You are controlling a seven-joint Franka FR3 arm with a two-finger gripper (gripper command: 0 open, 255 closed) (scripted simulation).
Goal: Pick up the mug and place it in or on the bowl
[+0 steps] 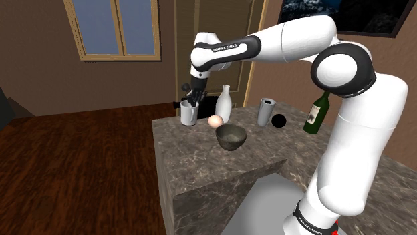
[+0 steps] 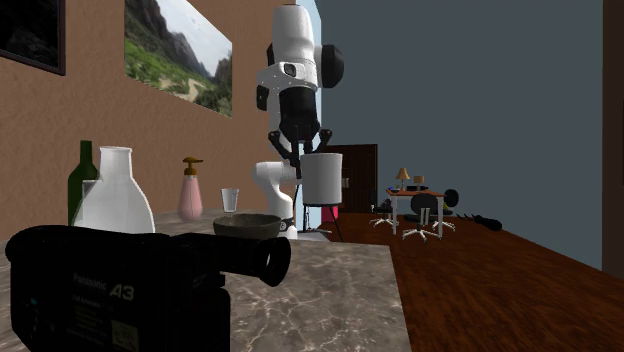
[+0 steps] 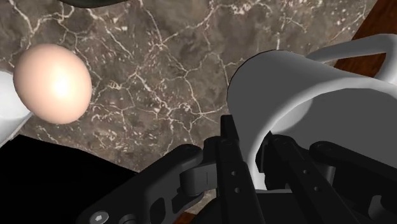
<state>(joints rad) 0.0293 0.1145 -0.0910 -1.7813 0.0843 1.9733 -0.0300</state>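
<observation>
My gripper (image 1: 193, 95) is shut on the rim of a white mug (image 1: 189, 113), which hangs upright just above the marble counter's (image 1: 200, 167) back left corner in the shoulder view. In the wrist view one finger sits inside the mug (image 3: 299, 95) and the other outside its wall, with the gripper (image 3: 254, 149) clasping the rim. The dark bowl (image 1: 231, 137) stands on the counter to the mug's right and nearer the stand. In the second exterior view the mug (image 2: 322, 178) hangs under the gripper (image 2: 298, 152), beyond the bowl (image 2: 247, 225).
An egg (image 1: 215, 121) and a white vase (image 1: 224, 103) stand between mug and bowl. A metal cup (image 1: 266, 111), a black ball (image 1: 278, 121) and a green bottle (image 1: 317, 112) lie further right. A black camcorder (image 2: 130, 285) is in the second exterior view's foreground.
</observation>
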